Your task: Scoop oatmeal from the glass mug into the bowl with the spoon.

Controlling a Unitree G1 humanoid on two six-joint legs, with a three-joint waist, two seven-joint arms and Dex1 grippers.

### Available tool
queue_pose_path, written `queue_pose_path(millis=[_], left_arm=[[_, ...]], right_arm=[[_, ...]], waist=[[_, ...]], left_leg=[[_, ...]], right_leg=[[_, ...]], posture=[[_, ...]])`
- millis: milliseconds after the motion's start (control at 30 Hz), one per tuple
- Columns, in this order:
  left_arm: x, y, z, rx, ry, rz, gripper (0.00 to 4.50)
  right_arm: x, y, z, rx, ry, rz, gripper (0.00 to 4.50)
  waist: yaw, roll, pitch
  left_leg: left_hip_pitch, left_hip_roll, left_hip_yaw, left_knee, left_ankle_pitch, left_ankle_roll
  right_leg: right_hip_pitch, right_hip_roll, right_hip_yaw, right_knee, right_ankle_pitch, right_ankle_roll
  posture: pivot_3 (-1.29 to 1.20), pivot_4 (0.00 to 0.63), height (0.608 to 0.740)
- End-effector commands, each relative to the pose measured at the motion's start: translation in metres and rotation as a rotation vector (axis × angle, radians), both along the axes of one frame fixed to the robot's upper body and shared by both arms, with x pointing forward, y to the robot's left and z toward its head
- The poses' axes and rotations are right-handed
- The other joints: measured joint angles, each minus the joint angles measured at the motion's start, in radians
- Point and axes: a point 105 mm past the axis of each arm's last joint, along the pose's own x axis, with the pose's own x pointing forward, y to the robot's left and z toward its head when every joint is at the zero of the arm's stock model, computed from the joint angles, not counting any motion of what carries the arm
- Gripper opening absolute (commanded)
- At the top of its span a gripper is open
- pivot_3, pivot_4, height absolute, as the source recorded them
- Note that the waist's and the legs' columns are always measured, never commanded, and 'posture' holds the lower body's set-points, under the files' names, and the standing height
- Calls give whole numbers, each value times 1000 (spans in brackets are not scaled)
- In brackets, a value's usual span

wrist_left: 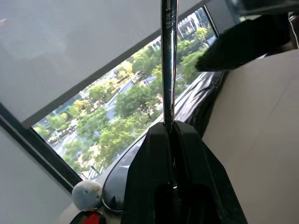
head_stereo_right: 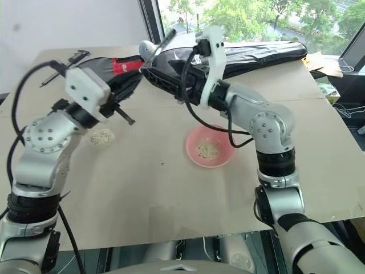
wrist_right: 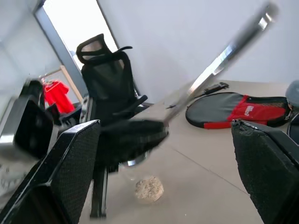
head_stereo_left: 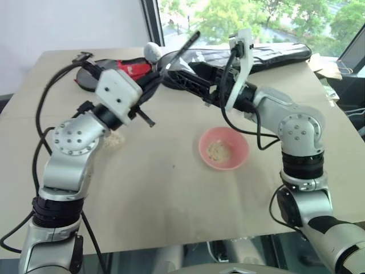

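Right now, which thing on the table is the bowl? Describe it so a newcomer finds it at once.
Start at the wide beige table and look toward its middle, just ahead of the right arm's elbow. There sits the bowl, small, round and shallow. It is the one glossy pink thing there, with pale oatmeal inside, unlike the clear glass mug that holds the other oatmeal.

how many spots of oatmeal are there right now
2: one clump of oatmeal inside the pink bowl, and one portion of oatmeal in the clear glass mug beside the left arm. More may be hidden behind the arms.
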Motion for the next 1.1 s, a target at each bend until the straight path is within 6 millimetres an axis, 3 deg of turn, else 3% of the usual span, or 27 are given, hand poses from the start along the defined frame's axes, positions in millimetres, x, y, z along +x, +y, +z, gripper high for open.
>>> queue_pose_path(millis=[33, 267, 400, 567, 600, 867, 900, 933, 1067, 1100], left_arm=[[-8, -8, 9, 48, -80, -27, 54], [-9, -11, -6, 98, -48, -49, 54], [-8, -6, -8, 99, -39, -35, 0], [-8, -1, -8, 94, -34, -25, 0], [-7, -1, -7, 90, -36, -22, 0], [-11, -8, -11, 52, -10, -54, 0], [-12, -9, -11, 41, -7, -57, 668], [-13, -10, -9, 27, -13, -54, 933], [-23, -5, 9, -45, -80, 0, 2824], [-26, -1, 16, -71, -109, 37, 3113]], right_arm=[[-4, -2, 26, 92, -5, 23, 4500], [-2, -4, 28, 104, 19, 22, 4500], [-3, -4, 22, 92, 26, 18, 3271], [1, -7, 15, 55, 23, -15, 580], [2, -7, 14, 51, 21, -18, 229], [6, -7, 13, 52, 28, -37, 93], [7, -7, 14, 56, 33, -41, 0], [8, -8, 14, 62, 38, -50, 0], [19, -16, 11, 79, 82, -105, 0], [26, -22, 7, 66, 96, -149, 0]], waist=[[1, 0, 0], [2, 0, 0], [0, 0, 0], [2, 0, 0], [2, 0, 0], [1, 0, 0], [1, 0, 0], [1, 0, 0], [1, 0, 0], [1, 0, 0]], left_leg=[[0, 0, 0, 0, 0, 0], [-1, 0, 0, 0, 0, 0], [0, 0, 0, 0, 0, 0], [0, 0, 0, 0, 0, 1], [0, 0, 0, 0, 0, 1], [0, 0, 0, 0, 0, 1], [0, 0, 0, 0, 0, 1], [-1, 0, 0, 0, 0, 1], [-1, 0, 0, 0, 0, 1], [-1, 0, 0, 0, 0, 1]], right_leg=[[0, 0, 0, 0, 0, 0], [0, 0, 0, 0, 0, 0], [0, 0, 0, 0, 0, 0], [0, 0, 0, 0, 0, 0], [0, 0, 0, -1, 0, 0], [-1, 0, 0, -1, 0, 0], [-1, 0, 0, -1, 0, 0], [-1, 0, 0, -1, 0, 0], [-1, 0, 0, -1, 0, 0], [-1, 0, 0, -1, 0, 0]], posture=[[0, 150, 740], [0, 150, 740], [0, 150, 740], [0, 150, 740], [0, 150, 740], [0, 150, 740], [0, 150, 740], [0, 150, 740], [0, 150, 740], [0, 150, 740]])
